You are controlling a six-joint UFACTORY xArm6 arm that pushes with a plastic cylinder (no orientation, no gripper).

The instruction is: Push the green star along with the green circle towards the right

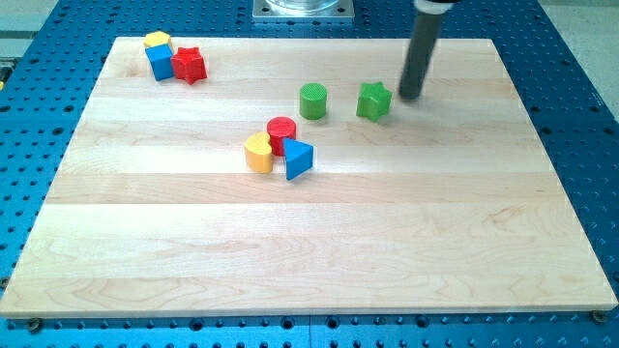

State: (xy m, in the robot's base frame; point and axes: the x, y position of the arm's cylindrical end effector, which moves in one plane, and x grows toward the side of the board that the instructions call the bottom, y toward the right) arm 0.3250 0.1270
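The green star [373, 101] lies in the upper middle of the wooden board. The green circle [313, 101] stands a short way to its left, apart from it. My tip [410, 96] is just to the right of the green star, with a small gap between them. The dark rod rises from the tip towards the view's top.
A red circle [281, 133], a yellow block [258, 153] and a blue triangle [298, 159] cluster left of the board's middle. A yellow block [158, 42], a blue block [160, 63] and a red star [190, 65] sit at the top left. The board's [319, 242] edges border a blue perforated table.
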